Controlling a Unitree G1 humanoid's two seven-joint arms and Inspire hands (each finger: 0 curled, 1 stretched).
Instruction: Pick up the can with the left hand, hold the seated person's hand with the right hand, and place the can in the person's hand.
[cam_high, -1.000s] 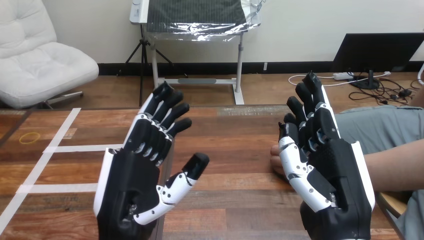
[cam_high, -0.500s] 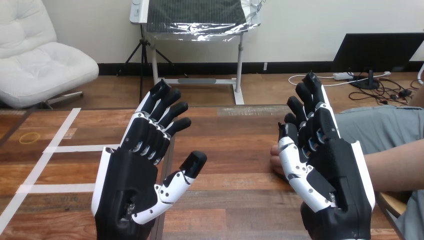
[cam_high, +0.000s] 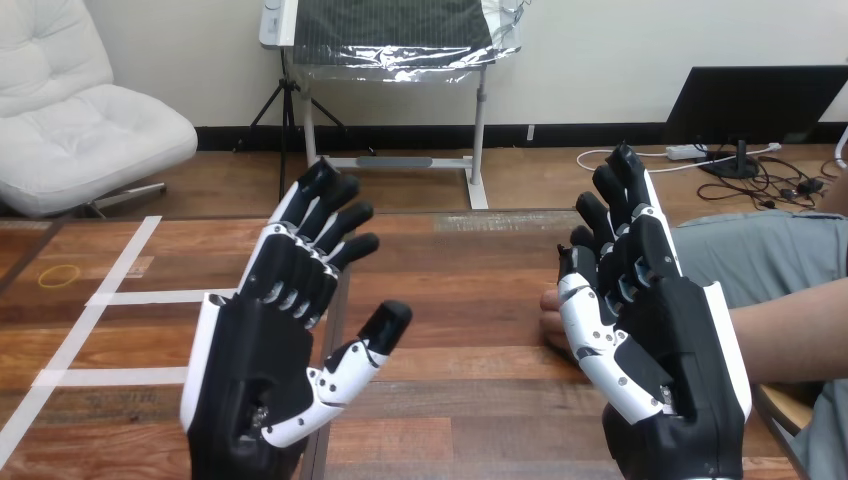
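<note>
The left robot hand (cam_high: 262, 380) is hovering above the tabletop (cam_high: 470, 290) at the view's lower left, palm turned inward; its fingers (cam_high: 320, 225) are reaching straight up and away, slightly fanned, and its thumb (cam_high: 375, 335) is sticking out to the side, so it is spread and gripping nothing. The right robot hand (cam_high: 670, 370) is hanging at the lower right, also spread, with its fingers pointing straight up close together and nothing caught between them. Just behind its thumb side, the person's hand (cam_high: 551, 312) is peeking out near the tabletop's right edge, mostly covered by the robot hand; whether the two are touching cannot be told, and no robot fingers are curling round it. The person's forearm (cam_high: 790, 340) is coming in from the right edge behind the same robot hand. Farther out, white tape lines (cam_high: 110, 290) are crossing the tabletop's left part, and a yellow loop (cam_high: 58, 275) is lying beside them near the left edge
</note>
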